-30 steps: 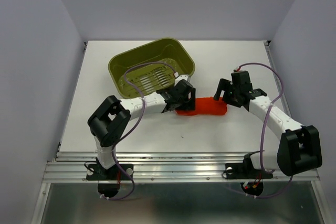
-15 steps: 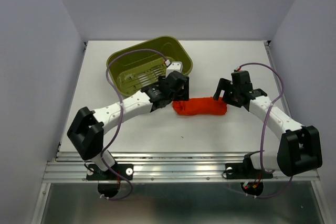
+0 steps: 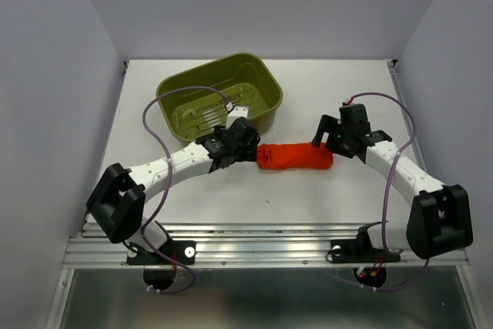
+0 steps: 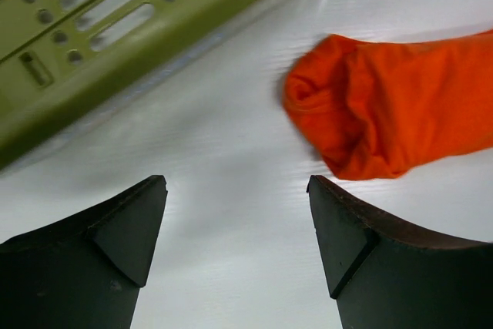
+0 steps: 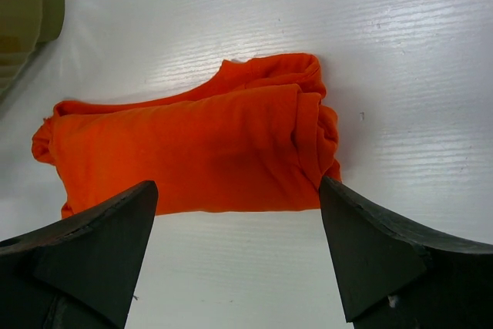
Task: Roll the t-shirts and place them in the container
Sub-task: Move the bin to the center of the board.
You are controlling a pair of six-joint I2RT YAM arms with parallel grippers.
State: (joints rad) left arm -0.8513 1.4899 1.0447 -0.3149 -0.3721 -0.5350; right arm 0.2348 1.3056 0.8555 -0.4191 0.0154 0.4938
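The orange-red t-shirt (image 3: 295, 156) lies rolled into a short log on the white table, between the two arms. In the left wrist view its left end (image 4: 385, 109) shows up and to the right of the fingers. My left gripper (image 3: 245, 144) sits just off that end, open, with only bare table between its fingers (image 4: 236, 225). In the right wrist view the roll (image 5: 192, 152) lies crosswise just beyond the fingertips. My right gripper (image 3: 320, 135) hovers at the roll's right end, open and holding nothing (image 5: 235, 225).
The olive-green slotted basket (image 3: 219, 96) stands at the back left, close behind the left gripper; its wall (image 4: 115, 44) fills the upper left of the left wrist view. White table edges run left and right, with the metal rail along the near edge.
The left arm has swung outward and its gripper has drawn back off the roll's left end. The basket has shifted slightly. The right arm has stayed put, its jaws a little wider.
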